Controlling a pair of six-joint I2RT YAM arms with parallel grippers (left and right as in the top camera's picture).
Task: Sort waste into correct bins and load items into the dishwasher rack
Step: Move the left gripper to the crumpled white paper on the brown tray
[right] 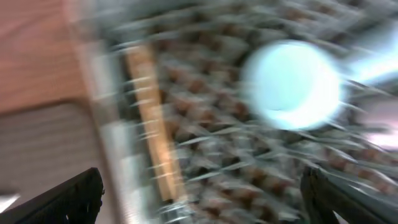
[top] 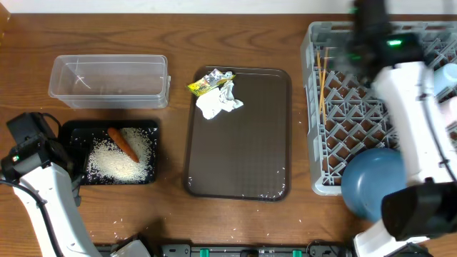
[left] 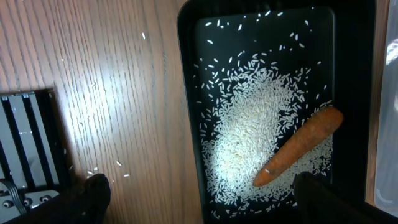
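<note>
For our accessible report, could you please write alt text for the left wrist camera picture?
A black tray on a wooden table holds a pile of white rice with an orange carrot lying on it. The left gripper is open and empty, its dark fingertips at the bottom edge.

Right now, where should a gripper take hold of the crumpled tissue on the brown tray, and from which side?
Probably from straight above, pinching the crumpled white tissue across its bunched middle. It lies loose on the flat brown tray, so a side approach has little to catch. The foil wrapper lies against its far edge, so close on the nearer bulk.
</note>
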